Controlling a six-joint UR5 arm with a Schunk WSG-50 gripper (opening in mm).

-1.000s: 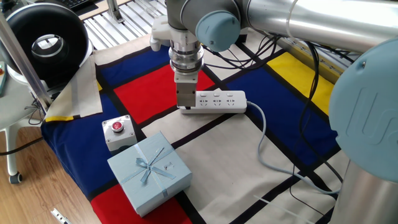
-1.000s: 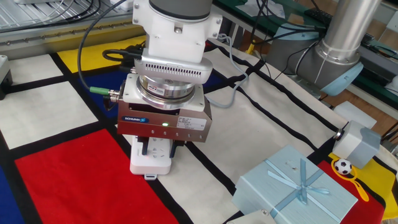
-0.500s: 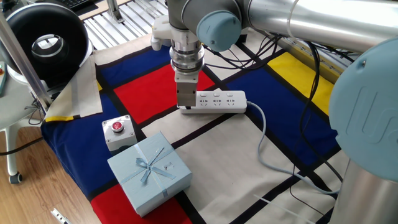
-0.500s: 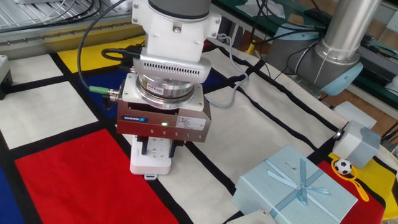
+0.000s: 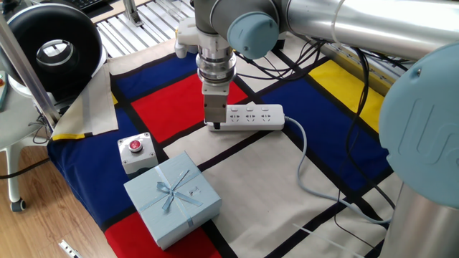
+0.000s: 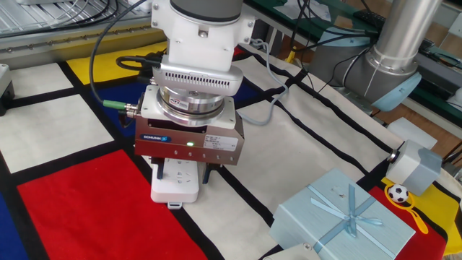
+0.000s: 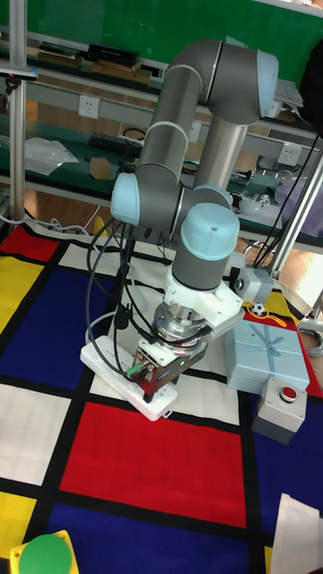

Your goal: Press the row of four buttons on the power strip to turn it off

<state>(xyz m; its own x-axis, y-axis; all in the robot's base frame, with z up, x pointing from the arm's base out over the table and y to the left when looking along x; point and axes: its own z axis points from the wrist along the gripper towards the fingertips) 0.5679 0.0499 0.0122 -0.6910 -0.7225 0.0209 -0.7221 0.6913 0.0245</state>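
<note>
Vs 1 s ago: arm w/ gripper (image 6: 186, 172) not moved in either fixed view. Strip (image 5: 251, 117) and everything else unchanged.

Strip lies centre of one fixed view, long axis running left-right, on the boundary of the red and cream cloth patches. Grey cable (image 5: 304, 161) leaves its right end and curls down toward lower right. In the other fixed view only its near end (image 6: 176, 183) shows, lower centre-left, under the gripper body. In the tall view strip (image 7: 112, 372) sits centre-left, gripper (image 7: 154, 386) over its lower-right end.

Gripper is directly above the strip's left end (one fixed view), at or just over its surface; contact can't be confirmed. Fingers (image 6: 205, 173) dark, mostly hidden by the red-brown body; open. Buttons resolvable in one fixed view.

Blue box (image 5: 172, 196) lower left of one fixed view, well apart from strip; red button (image 5: 135, 146) on grey housing just above-left of it.
</note>
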